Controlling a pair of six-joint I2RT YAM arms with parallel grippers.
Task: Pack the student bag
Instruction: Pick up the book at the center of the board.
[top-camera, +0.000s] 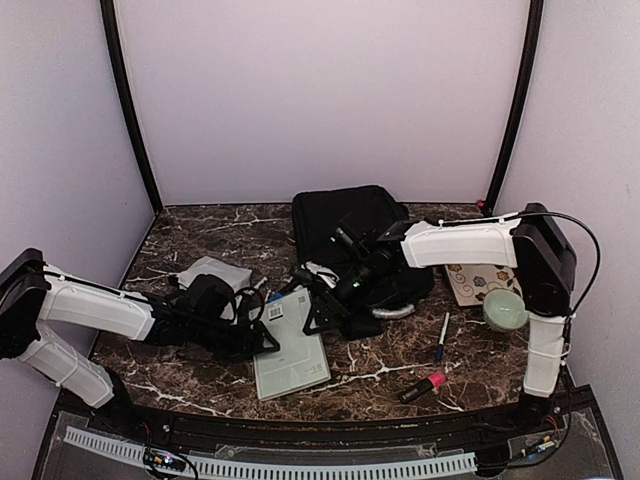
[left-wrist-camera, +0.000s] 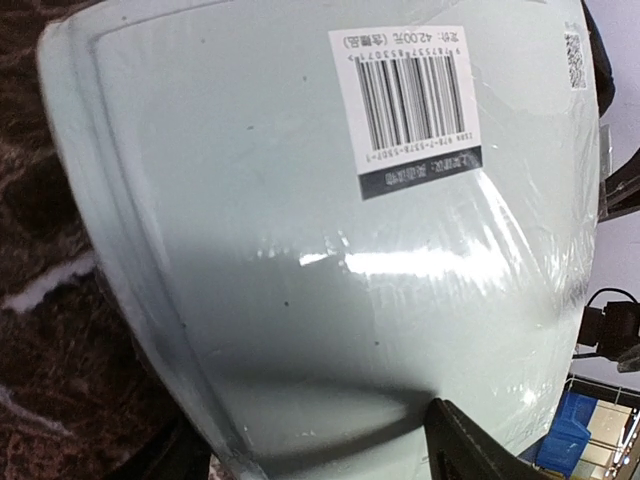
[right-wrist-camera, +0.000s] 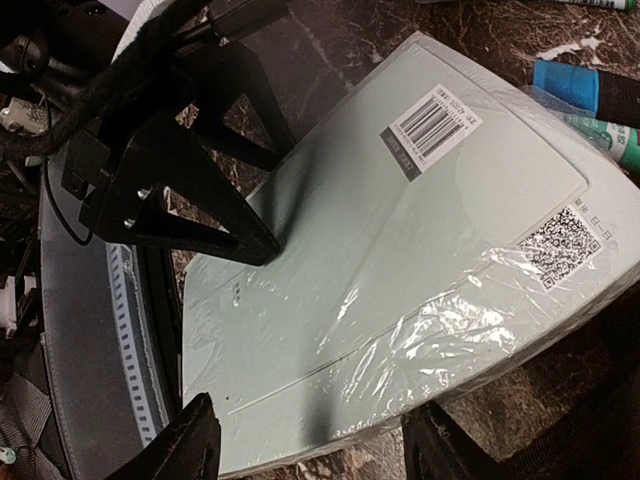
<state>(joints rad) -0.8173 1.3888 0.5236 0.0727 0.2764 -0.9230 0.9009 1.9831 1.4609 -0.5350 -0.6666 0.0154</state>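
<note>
The student bag (top-camera: 345, 222) is a large black backpack lying flat at the back centre. A pale green, plastic-wrapped book (top-camera: 292, 350) with a barcode label is held tilted up off the marble table in front of it. It fills the left wrist view (left-wrist-camera: 300, 200) and shows in the right wrist view (right-wrist-camera: 420, 230). My left gripper (top-camera: 262, 338) holds the book by its left edge, with one fingertip (left-wrist-camera: 465, 440) on the cover. My right gripper (top-camera: 322, 312) is open above the book's other side, with its fingers (right-wrist-camera: 185, 440) spread wide over the book's edge.
A small grey pouch (top-camera: 215, 272) lies behind my left arm. A blue pen (top-camera: 441, 338), a pink marker (top-camera: 422, 387), a green bowl (top-camera: 505, 310) and a floral card (top-camera: 478, 282) lie at the right. Markers, one with a blue cap, lie beside the book.
</note>
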